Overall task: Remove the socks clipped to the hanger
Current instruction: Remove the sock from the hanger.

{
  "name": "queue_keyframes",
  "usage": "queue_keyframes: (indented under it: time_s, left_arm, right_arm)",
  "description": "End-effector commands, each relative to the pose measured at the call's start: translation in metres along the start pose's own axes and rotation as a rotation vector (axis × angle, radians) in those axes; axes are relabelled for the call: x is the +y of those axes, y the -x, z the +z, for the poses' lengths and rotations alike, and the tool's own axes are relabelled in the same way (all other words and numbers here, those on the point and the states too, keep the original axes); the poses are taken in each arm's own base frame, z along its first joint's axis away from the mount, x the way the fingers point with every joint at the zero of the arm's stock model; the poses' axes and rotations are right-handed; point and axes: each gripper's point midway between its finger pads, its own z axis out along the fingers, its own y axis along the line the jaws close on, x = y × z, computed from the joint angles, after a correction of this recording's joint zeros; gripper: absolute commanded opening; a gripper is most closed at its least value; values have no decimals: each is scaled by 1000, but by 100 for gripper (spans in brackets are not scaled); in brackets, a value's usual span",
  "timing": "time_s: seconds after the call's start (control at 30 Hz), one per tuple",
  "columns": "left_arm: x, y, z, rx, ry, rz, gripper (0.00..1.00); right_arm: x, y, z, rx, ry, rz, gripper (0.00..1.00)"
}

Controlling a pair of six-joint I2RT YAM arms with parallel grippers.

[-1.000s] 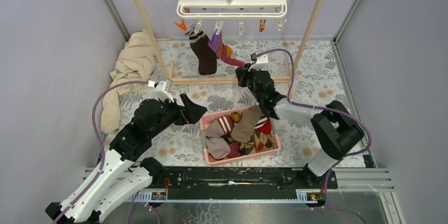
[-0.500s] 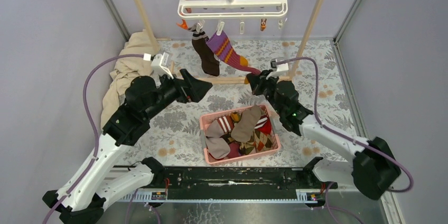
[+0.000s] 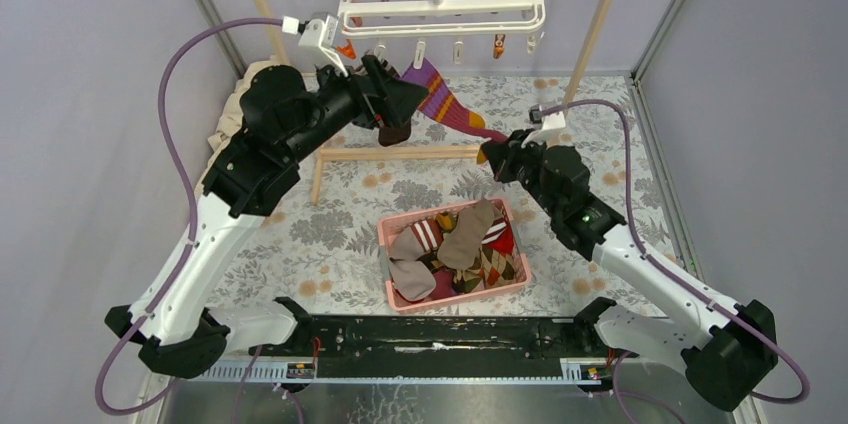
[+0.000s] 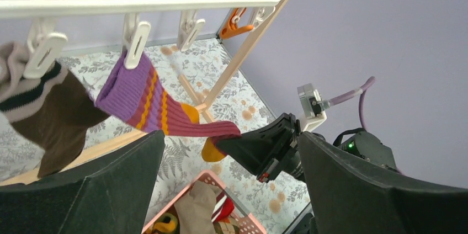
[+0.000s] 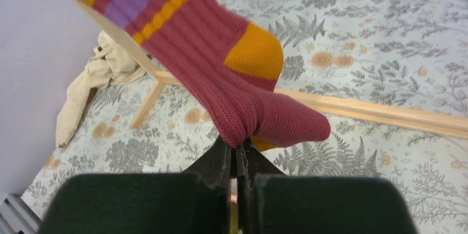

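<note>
1. The white hanger [image 3: 440, 4] hangs from the wooden rail frame [image 3: 605, 6], with 2 socks clipped to its near bar.
2. The pink basket [image 3: 384, 259] below holds loose socks [image 3: 455, 249].
3. The purple striped sock [image 3: 447, 106] stretches from its white clip [image 4: 136, 38] to my right gripper [image 3: 497, 152], which is clamped tight on the maroon foot.
4. The brown sock [image 4: 55, 118] hangs beside it, near my left gripper [image 3: 400, 102], which is spread wide and holds nothing.

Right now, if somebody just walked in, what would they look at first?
The purple striped sock, stretched taut in mid-air. Its top is in a white clip on the hanger at the back, and its foot is pinched in the right claw. Lower down, in the middle, sits a pink basket heaped with socks.
</note>
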Motion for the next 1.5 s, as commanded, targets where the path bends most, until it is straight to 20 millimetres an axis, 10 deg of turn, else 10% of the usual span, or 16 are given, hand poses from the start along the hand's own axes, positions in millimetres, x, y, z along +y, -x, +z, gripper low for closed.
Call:
queue_keyframes:
  time_s: [0.0,0.63,1.47]
  left_arm:
    - [-7,11,10,-1,-13,44,99]
    - [19,12,50,-10,89,106,99]
    - [69,18,96,-62,205,232,99]
  right_arm:
    - [4,46,5,-38,41,32,0]
    - [-12,91,34,32,327,216,0]
    - [-20,112,22,160,647,484,0]
